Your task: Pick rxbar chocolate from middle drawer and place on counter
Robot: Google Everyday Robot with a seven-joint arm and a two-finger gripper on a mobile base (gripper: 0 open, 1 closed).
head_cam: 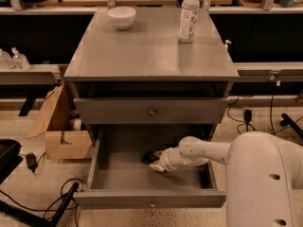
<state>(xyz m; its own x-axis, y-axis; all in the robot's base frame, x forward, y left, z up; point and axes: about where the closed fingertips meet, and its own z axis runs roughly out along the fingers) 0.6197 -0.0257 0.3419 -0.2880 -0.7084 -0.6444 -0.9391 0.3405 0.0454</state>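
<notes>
The middle drawer [118,181] is pulled open at the bottom of the grey cabinet. My white arm reaches into it from the right. The gripper [152,161] is low over the drawer floor, right of centre. A small black object, the rxbar chocolate [147,156], shows at the gripper's tip, partly hidden by it. I cannot tell whether it is held. The counter [147,46] is the cabinet's grey top, above the drawer.
A white bowl [121,17] and a clear water bottle [189,14] stand at the back of the counter. A closed drawer front [151,111] sits above the open drawer. A cardboard box [61,136] and cables lie on the floor at left.
</notes>
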